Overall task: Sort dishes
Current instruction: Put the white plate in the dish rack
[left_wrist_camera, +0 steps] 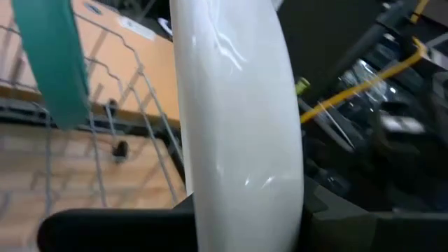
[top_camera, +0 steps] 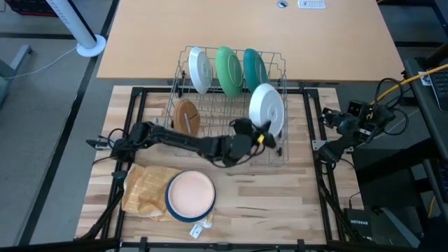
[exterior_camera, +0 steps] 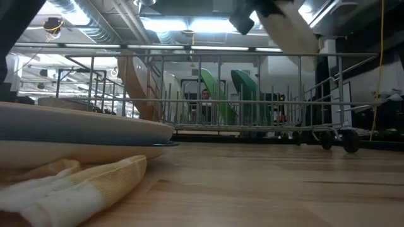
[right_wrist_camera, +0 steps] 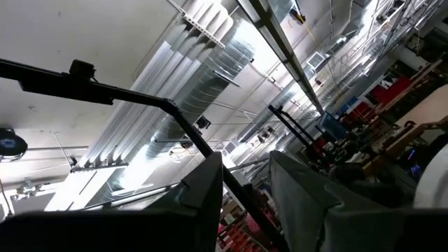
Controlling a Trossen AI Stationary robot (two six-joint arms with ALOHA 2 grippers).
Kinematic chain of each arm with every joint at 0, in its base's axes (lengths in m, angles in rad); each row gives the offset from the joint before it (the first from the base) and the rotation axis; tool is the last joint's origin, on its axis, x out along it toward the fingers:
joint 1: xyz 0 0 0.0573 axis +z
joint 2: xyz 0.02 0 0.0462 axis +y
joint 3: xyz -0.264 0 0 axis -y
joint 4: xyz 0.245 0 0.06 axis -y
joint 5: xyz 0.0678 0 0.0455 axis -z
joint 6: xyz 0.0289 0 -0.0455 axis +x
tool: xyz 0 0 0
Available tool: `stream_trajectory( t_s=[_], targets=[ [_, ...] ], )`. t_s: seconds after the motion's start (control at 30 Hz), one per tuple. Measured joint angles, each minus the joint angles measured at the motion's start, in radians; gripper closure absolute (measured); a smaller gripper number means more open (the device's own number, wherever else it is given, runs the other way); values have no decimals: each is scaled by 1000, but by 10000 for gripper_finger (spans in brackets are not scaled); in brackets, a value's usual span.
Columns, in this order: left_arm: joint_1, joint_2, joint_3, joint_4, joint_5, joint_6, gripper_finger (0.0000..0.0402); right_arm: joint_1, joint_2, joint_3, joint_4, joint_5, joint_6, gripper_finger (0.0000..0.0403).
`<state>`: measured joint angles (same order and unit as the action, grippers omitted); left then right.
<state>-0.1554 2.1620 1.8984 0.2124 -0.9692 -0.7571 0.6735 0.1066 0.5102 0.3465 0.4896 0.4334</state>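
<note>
**One white plate going into the rack, two more dishes waiting on the cloth**

Four dishes already stand on edge in the wire rack [top_camera: 231,105]: a white plate [top_camera: 200,69], a green plate [top_camera: 228,70] and a teal plate [top_camera: 254,68] along the far row, and a brown plate [top_camera: 187,117] nearer the front on the left. The left gripper [top_camera: 260,138] reaches across the table and has its fingers clamped on the lower rim of a second white plate [top_camera: 267,108], held upright over the right end of the rack. From the wrist view that plate [left_wrist_camera: 234,119] fills the frame, with rack wires just beside it.

I'd judge the step in hand is seating this plate between the wires. The next move calls for lowering it straight so the rim drops into a slot without knocking the teal plate, then letting go.

A peach plate [top_camera: 190,192] sits on a blue one [top_camera: 170,205] atop the checked cloth [top_camera: 143,189], not yet sorted.

The right gripper [top_camera: 334,120] waits off the table's right edge, fingers apart and pointing up at the ceiling, holding nothing
</note>
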Motion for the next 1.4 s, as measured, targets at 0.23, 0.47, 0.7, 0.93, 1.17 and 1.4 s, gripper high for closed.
stream_trajectory(
  t_s=[0.23, 0.47, 0.7, 0.93, 1.17, 1.4],
  targets=[
    [55, 0, 0, -10, 6, -2, 350, 0, 0, 0, -8, -4, 4, 282],
    [57, 0, 0, -124, 6, -40, 350, 0, 0, 0, -9, -9, 6, 282],
    [49, 0, 0, -241, -7, -138, 350, 0, 0, 0, -21, -9, 6, 282],
    [50, 0, 0, -245, -16, -163, 350, 0, 0, 0, -49, -9, 7, 282],
    [50, 0, 0, -209, -54, -190, 350, 0, 1, -1, -61, -8, 7, 282],
    [47, 0, 0, -196, -84, -154, 350, 0, 1, -1, -61, -8, 6, 282]
  ],
)
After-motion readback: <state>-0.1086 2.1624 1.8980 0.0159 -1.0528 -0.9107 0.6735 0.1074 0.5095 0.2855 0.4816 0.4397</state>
